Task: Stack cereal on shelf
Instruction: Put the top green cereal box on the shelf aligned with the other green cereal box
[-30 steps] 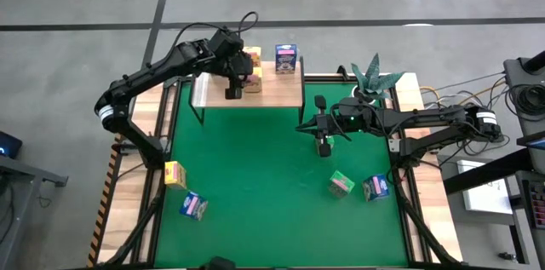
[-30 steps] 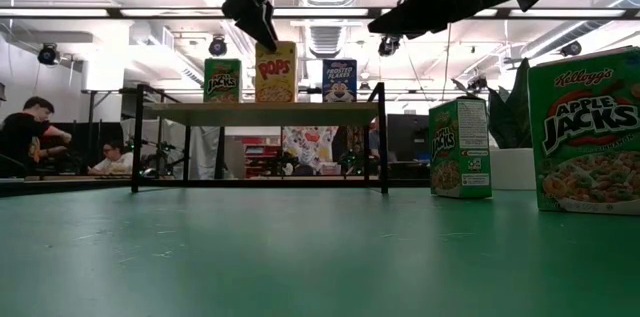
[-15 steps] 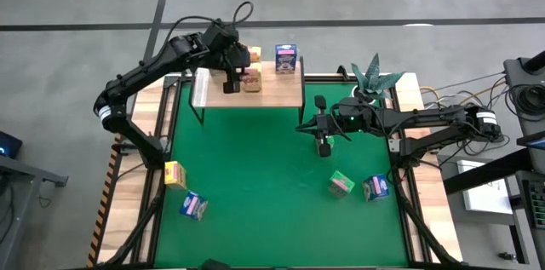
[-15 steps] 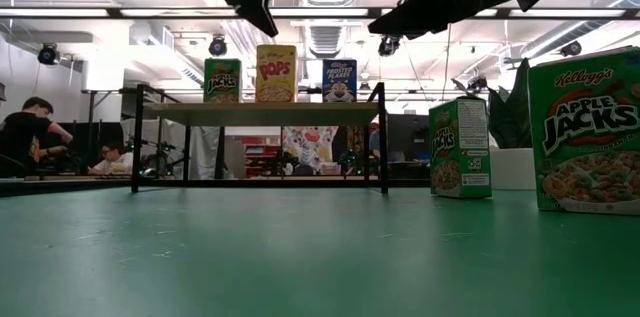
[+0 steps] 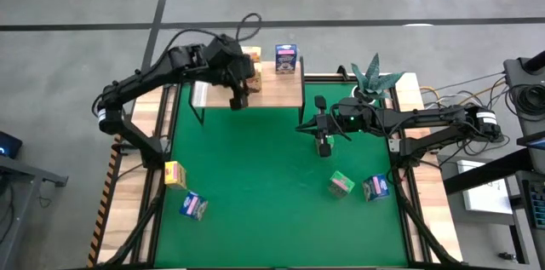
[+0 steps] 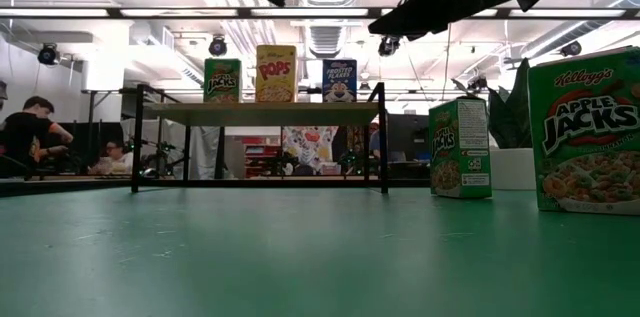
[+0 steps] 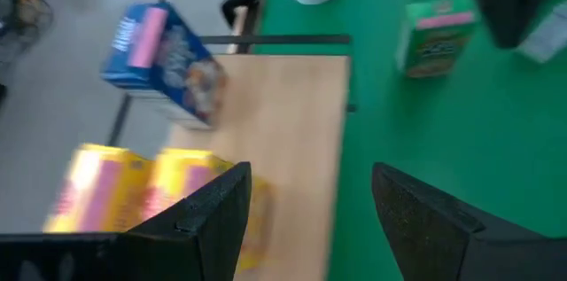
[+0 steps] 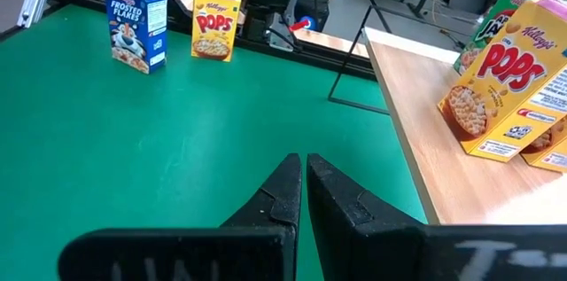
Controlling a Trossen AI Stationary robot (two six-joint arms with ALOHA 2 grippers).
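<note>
The shelf (image 5: 272, 91), a pale plank on black legs, stands at the mat's far side. On it stand a green cereal box (image 6: 222, 80), two yellow ones (image 6: 276, 73) and a blue one (image 6: 339, 80), each upright on its base. My left gripper (image 5: 238, 101) hangs open above the plank's near edge, touching nothing; its wrist view shows the blue box (image 7: 164, 64) and yellow boxes (image 7: 151, 197) on the plank. My right gripper (image 5: 324, 146) is shut and empty above the mat, right of the shelf. More cereal stands on the mat: yellow (image 5: 174, 173), blue (image 5: 194, 206), two green (image 5: 341, 185), blue (image 5: 375, 187).
A potted plant (image 5: 373, 78) stands at the mat's far right corner. The green mat (image 5: 255, 176) lies bare between the two groups of loose boxes. People sit in the room beyond the table (image 6: 25, 132).
My left gripper has risen from just above a yellow box on the shelf and drawn a little toward the shelf's near edge, rolling its wrist, with its fingers still open. The boxes on the shelf have stayed where they were.
</note>
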